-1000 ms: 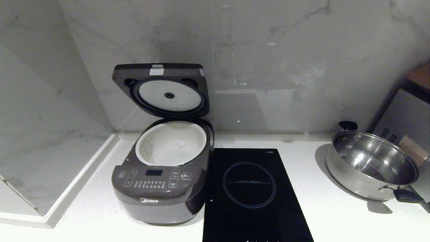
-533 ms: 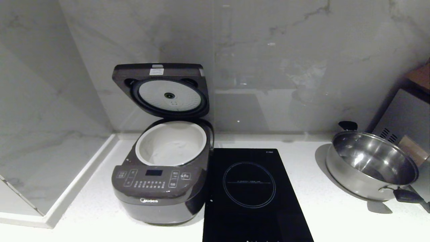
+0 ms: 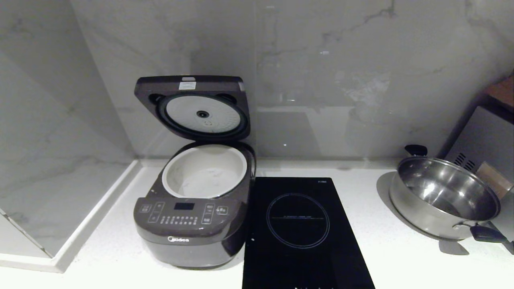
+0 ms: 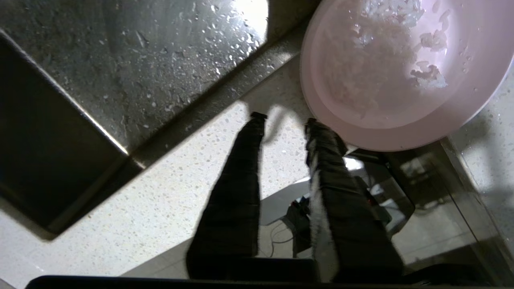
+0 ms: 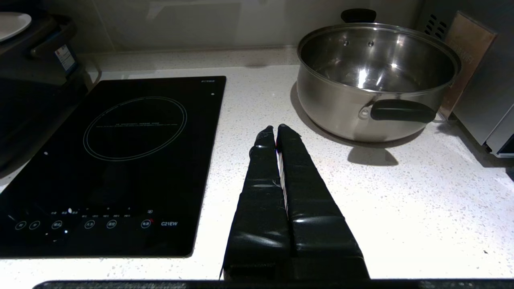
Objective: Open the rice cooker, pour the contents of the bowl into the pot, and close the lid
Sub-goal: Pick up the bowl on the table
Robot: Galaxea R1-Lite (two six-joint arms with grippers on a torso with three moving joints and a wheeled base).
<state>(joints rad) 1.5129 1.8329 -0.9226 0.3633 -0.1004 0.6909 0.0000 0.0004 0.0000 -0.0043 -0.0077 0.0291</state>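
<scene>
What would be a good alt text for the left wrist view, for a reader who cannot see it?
The left gripper, fingers apart and empty, hangs over a speckled white counter right next to the rim of a pale pink bowl with a few clumps of white rice stuck inside. A dark, wet sink lies past the counter edge.

Grey marble walls [image 3: 361, 60], white speckled countertop [image 3: 401, 261]

- Two long, tapering black fingers are being shown on the left gripper [image 4: 283, 120], with a pale, frayed strip running along one inner edge.
- Glossy, creased black wrapping is being seen covering the right gripper [image 5: 276, 129] fingers.
</scene>
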